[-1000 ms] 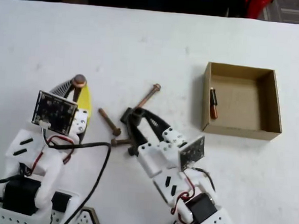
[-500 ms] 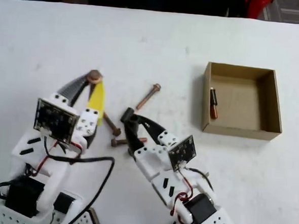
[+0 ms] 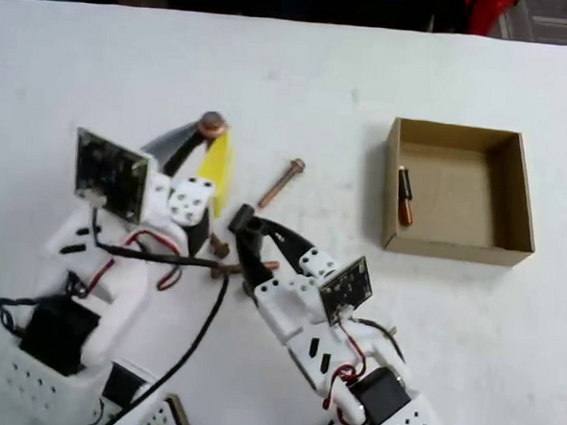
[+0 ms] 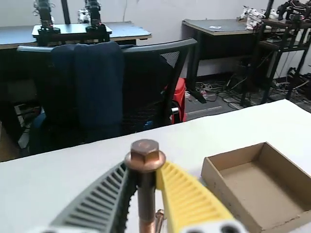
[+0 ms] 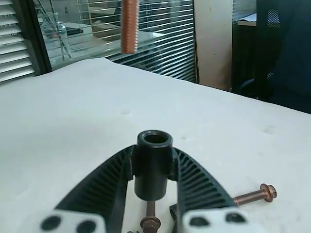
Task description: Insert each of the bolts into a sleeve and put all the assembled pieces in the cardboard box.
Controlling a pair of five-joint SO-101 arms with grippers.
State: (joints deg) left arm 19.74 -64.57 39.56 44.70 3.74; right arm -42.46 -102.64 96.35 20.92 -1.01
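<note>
My left gripper (image 3: 207, 137) is shut on a copper bolt (image 3: 211, 124), held head up between its grey and yellow fingers; in the left wrist view the bolt (image 4: 145, 160) stands upright in the gripper (image 4: 144, 170). My right gripper (image 3: 244, 222) is shut on a black sleeve (image 3: 242, 216), just right of and nearer than the held bolt. In the right wrist view the sleeve (image 5: 153, 162) stands with its open bore up in the gripper (image 5: 153, 167), and the bolt's threaded tip (image 5: 129, 26) hangs above and beyond it. The cardboard box (image 3: 447, 249) holds one assembled piece (image 3: 404, 197).
A loose bolt (image 3: 281, 182) lies between the sleeve and the box. Two more bolts (image 3: 220, 246) (image 3: 251, 265) lie partly hidden under the arms. The box (image 4: 257, 187) sits right of the grippers. White table stretches to the far and left sides.
My left arm has carried the bolt right and farther out, toward the sleeve. The right gripper shifted slightly with the sleeve, then stayed still.
</note>
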